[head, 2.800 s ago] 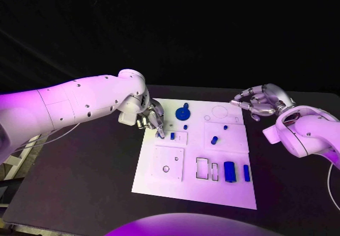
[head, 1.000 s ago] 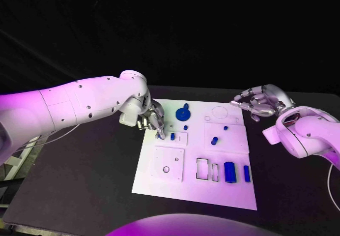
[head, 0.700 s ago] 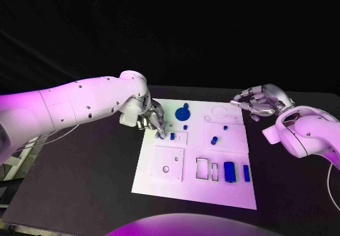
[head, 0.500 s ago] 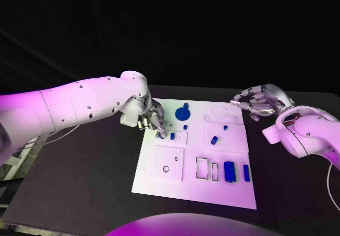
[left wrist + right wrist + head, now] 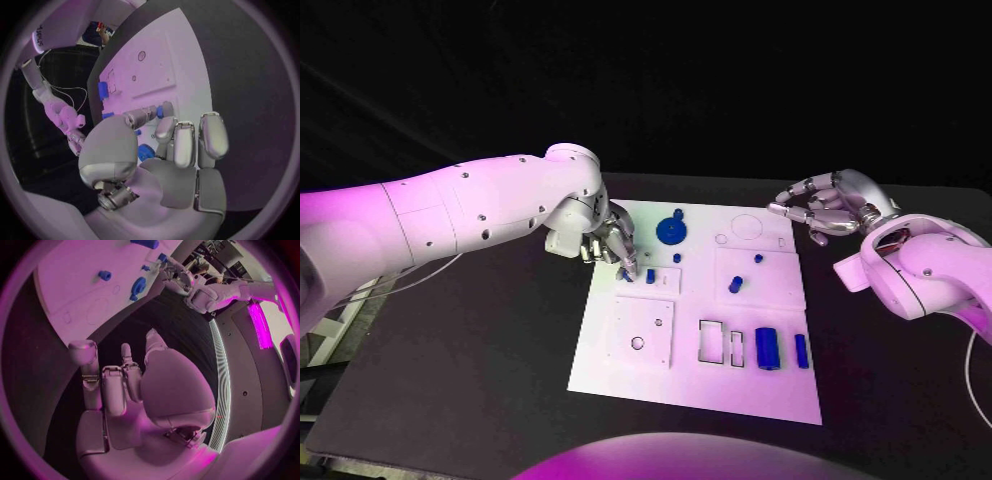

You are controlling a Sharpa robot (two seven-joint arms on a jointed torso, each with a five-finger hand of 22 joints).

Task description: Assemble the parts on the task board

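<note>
Movement since my last look is almost nil: my left hand (image 5: 604, 243) has stayed poised at the task board's (image 5: 653, 375) left edge, thumb and index fingertips pinching a small blue part (image 5: 629, 277), other fingers loosely curled and holding nothing. My right hand (image 5: 822, 211) hangs off the board's far corner, fingers curled in, empty. I judge this seating step stalled, no part newly placed.

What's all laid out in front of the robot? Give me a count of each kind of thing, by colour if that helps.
White task board: 1
Blue parts: 8 plainly seen
Silver hands: 2, left robot hand and right robot hand
Total: 11
</note>
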